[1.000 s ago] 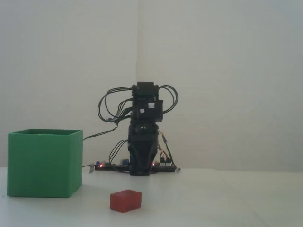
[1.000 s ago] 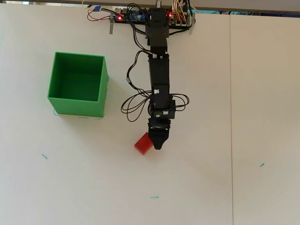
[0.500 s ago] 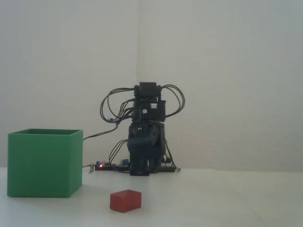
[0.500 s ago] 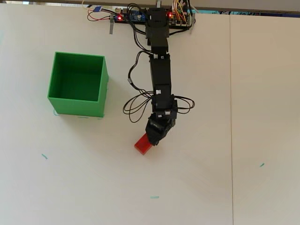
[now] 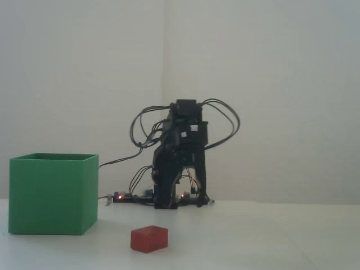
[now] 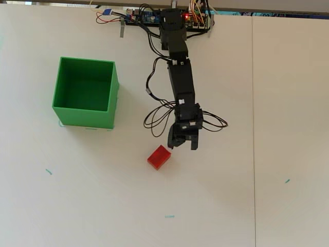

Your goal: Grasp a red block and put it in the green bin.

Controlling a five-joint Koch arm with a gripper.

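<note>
One red block (image 6: 159,157) lies on the tabletop (image 6: 231,195), one green bin (image 6: 85,118) stands open-topped and nothing shows inside it, and one black arm (image 6: 181,87) carries one gripper (image 6: 182,145).

In the overhead view the block sits at about 4 o'clock from the bin, well apart from it, and at about 8 o'clock from the gripper, just beside its tips but not touching. The gripper's jaws stand slightly parted with nothing between them — released.

Loose black cables (image 6: 157,116) loop off the arm between bin and gripper. A circuit board with lit red lights (image 6: 149,18) lies at the arm's base, at 12 o'clock. Small teal marks (image 6: 49,172) dot the pale tabletop.

In the fixed view the block (image 5: 149,238) lies in front, right of the bin (image 5: 52,194) — bare white walls (image 5: 270,84) behind, meeting in a corner.
</note>
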